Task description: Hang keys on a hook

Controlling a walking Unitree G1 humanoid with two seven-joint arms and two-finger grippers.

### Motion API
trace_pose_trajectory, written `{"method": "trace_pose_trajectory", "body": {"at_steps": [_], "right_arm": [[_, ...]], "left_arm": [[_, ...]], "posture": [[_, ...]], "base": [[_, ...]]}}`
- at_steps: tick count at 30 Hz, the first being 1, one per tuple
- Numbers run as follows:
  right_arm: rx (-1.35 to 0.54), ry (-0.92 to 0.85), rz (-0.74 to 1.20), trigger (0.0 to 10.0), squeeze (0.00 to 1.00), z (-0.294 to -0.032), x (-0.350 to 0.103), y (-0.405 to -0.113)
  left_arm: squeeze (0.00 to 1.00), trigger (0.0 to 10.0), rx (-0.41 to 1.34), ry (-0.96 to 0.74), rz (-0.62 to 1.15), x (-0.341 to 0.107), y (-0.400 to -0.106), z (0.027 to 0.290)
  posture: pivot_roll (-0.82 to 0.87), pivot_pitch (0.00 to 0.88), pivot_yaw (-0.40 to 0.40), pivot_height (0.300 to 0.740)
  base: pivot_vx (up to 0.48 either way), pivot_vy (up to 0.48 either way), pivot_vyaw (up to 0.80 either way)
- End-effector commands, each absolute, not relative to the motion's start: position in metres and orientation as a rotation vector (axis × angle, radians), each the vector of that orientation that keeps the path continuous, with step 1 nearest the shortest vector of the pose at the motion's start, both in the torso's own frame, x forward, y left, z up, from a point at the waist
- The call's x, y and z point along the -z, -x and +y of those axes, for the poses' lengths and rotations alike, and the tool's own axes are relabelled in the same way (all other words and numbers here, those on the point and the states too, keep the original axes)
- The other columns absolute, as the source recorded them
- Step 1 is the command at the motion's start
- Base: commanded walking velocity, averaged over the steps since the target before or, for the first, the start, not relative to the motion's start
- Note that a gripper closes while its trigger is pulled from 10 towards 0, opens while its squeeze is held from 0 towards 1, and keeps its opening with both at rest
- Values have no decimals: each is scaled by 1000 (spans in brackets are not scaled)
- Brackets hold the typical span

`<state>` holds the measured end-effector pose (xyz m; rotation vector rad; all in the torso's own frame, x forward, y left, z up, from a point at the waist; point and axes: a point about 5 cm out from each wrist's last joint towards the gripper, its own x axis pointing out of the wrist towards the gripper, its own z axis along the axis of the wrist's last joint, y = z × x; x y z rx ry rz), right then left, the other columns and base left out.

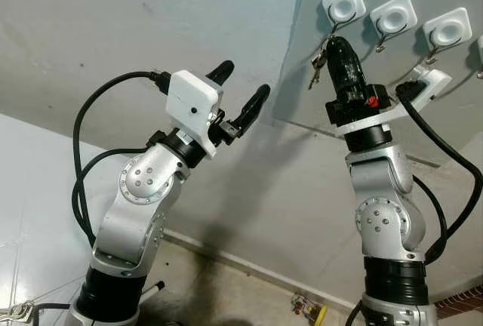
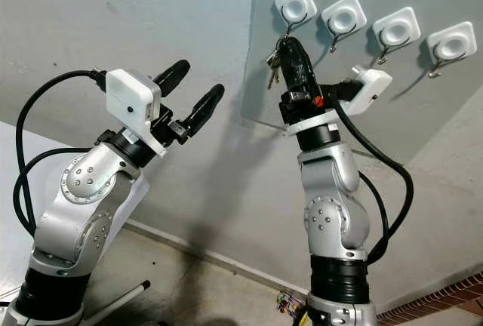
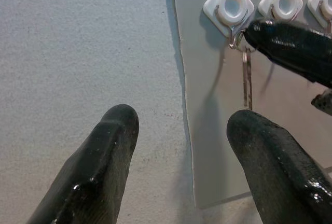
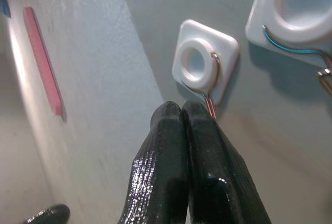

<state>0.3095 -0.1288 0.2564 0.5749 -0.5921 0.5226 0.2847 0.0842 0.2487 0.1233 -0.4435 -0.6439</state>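
The right claw [image 1: 334,44] is raised to the leftmost hook [image 1: 343,5] on the wall panel [image 1: 423,99], its fingers pinched together on the key ring, with the keys [image 1: 318,66] dangling just below the hook. The ring looks at or on the hook's wire, so what seems left is to confirm the catch and let go. The left claw [image 1: 243,93] hovers open, well apart.

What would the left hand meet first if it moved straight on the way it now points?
Probably the grey board's left edge on the wall. The left hand is open, with that edge dead ahead between its fingers. Depth is unclear.
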Motion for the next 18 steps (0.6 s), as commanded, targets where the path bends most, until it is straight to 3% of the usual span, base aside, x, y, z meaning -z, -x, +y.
{"method": "trace_pose_trajectory", "body": {"at_steps": [1,13,18], "right_arm": [[-536,-574,-642,10000,0,-130,-269,-306],[-505,-653,-640,10000,0,-134,-271,-308],[-484,-781,-559,10000,0,-136,-263,-311]], "left_arm": [[0,10000,665,-140,-468,-254,-282,79],[0,10000,660,-146,-467,-254,-282,80],[0,10000,658,-148,-468,-255,-283,80]], "posture": [[-72,119,-56,740],[-70,120,-57,740],[-69,120,-55,740]], "base": [[0,0,0],[0,0,0],[0,0,0]]}}
